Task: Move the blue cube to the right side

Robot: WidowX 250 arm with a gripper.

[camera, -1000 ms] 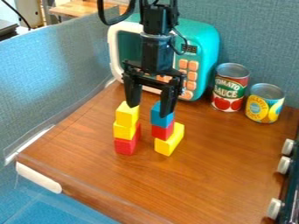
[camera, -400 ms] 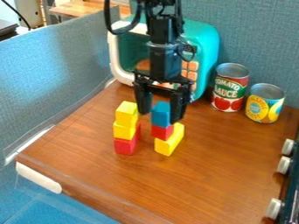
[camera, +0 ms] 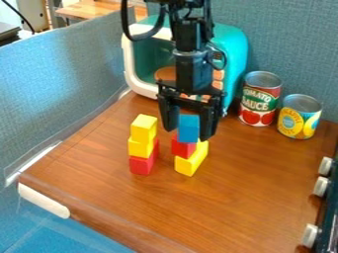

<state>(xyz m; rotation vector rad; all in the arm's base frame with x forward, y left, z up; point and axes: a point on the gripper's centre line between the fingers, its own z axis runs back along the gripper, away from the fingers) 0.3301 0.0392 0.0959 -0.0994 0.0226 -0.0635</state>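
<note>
The black gripper (camera: 189, 133) hangs over the middle of the wooden surface, with its fingers on the left and right sides of the blue cube (camera: 189, 129). It is shut on that cube, which sits at the top of the right stack, a little off to the right over the red block (camera: 183, 148). Under the red block lies a yellow block (camera: 190, 163).
Left of this stack stands another, with a yellow cube (camera: 143, 129) above a yellow block (camera: 140, 147) and a red one (camera: 141, 165). Behind are a teal toy microwave (camera: 230, 64), a tomato can (camera: 259, 101) and a pineapple can (camera: 299, 118). Knobs line the right edge.
The gripper has come right and down around the blue cube and drawn in slightly on it. The cube has turned and shifted a little to the right on the red block.
</note>
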